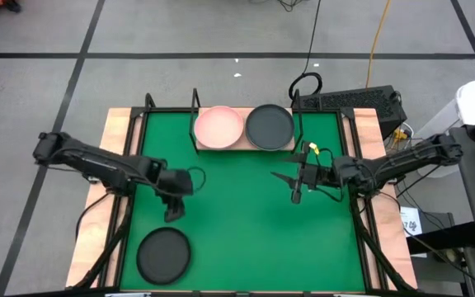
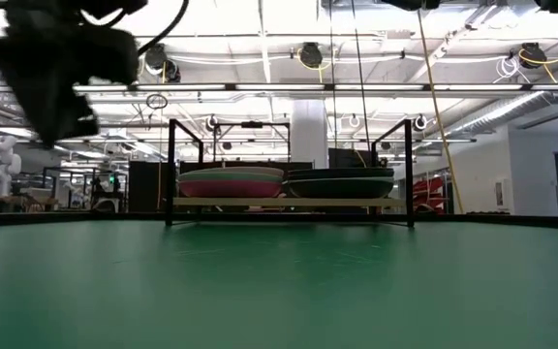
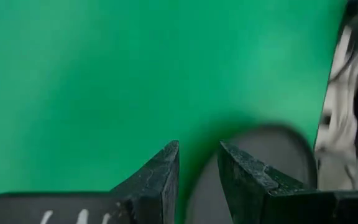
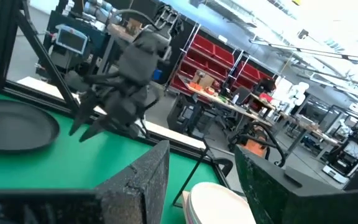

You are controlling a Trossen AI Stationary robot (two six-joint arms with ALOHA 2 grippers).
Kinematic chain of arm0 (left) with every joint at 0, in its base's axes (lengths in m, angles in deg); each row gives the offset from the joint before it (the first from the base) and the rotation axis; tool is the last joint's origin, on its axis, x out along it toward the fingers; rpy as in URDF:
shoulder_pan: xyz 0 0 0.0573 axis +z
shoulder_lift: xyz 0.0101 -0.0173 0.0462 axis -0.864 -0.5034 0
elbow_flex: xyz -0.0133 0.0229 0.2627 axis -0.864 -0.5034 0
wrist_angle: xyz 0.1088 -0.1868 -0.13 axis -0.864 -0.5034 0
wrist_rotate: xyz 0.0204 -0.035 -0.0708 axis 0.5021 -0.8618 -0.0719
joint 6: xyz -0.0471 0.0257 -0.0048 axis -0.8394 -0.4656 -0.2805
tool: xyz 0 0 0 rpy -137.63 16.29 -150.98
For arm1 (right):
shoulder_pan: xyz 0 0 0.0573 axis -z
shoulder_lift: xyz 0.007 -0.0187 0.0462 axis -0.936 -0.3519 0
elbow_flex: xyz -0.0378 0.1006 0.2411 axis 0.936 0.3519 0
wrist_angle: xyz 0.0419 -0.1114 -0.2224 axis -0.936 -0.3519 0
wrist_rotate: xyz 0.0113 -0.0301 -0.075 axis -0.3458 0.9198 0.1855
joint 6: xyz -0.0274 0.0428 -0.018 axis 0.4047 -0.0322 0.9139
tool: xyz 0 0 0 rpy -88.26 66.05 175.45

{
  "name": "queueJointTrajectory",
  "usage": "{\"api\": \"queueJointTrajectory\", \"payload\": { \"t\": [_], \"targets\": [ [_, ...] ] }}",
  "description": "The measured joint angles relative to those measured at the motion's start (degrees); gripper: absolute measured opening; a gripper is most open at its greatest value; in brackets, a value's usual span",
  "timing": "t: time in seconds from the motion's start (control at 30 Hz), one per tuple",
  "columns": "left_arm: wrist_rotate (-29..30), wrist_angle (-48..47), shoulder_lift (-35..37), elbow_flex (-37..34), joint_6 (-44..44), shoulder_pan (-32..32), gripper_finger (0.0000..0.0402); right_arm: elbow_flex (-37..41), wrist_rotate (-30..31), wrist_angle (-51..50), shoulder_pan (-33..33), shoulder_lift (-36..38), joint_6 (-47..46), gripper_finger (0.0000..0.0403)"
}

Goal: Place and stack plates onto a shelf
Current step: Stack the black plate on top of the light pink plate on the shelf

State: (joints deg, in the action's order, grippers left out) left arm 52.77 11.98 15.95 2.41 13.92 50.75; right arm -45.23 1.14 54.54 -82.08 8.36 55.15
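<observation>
The shelf [image 1: 244, 145] stands at the table's far middle, a light-wood board with black rod uprights. On it, a light pink plate [image 1: 218, 128] tops the left stack and a dark grey plate [image 1: 270, 125] tops the right stack. The low view shows both stacks [image 2: 231, 181] [image 2: 340, 182] resting on the board [image 2: 289, 203]. Another dark grey plate [image 1: 164, 253] lies flat on the green mat near the front left. My left gripper [image 1: 172, 211] hovers above the mat just beyond that plate [image 3: 272, 155], open and empty. My right gripper [image 1: 289, 186] is open and empty in front of the shelf's right half.
The green mat [image 1: 246, 231] covers the table inside a black frame [image 1: 130, 140]. A keyboard [image 1: 353, 101] and cables lie beyond the far right corner. The mat's middle and front right are bare. My left arm also shows in the right wrist view [image 4: 123, 93].
</observation>
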Motion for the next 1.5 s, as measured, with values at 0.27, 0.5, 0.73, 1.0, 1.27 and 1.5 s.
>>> {"api": "queueJointTrajectory", "payload": {
  "t": [0.27,0.5,0.73,1.0,1.27,1.5],
  "targets": [
    [-4.1,-2.3,-6.2,0.0,-3.2,-8.5,0.0114,0.0,0.0,-1.0,0.0,0.0,-0.9,0.0166],
    [-3.0,-2.9,-10.1,0.0,-2.7,-10.8,0.0114,0.0,-0.2,-1.0,-0.1,0.0,-2.8,0.0166],
    [-3.0,-1.6,-13.8,0.0,1.5,-10.9,0.0114,0.0,-0.2,-1.0,-0.2,0.0,-4.3,0.0166],
    [-4.2,2.8,-19.5,0.0,1.8,-11.7,0.0113,0.0,-0.2,-1.6,-0.2,0.0,-4.3,0.0166],
    [-8.0,2.7,-22.0,0.1,5.4,-9.8,0.0058,0.0,-0.2,-2.5,-0.2,0.0,-4.1,0.0166],
    [-11.0,-9.5,-17.9,5.5,10.5,-0.3,0.0012,0.0,-0.2,-2.7,-0.2,0.0,-2.8,0.0166]
  ]
}}
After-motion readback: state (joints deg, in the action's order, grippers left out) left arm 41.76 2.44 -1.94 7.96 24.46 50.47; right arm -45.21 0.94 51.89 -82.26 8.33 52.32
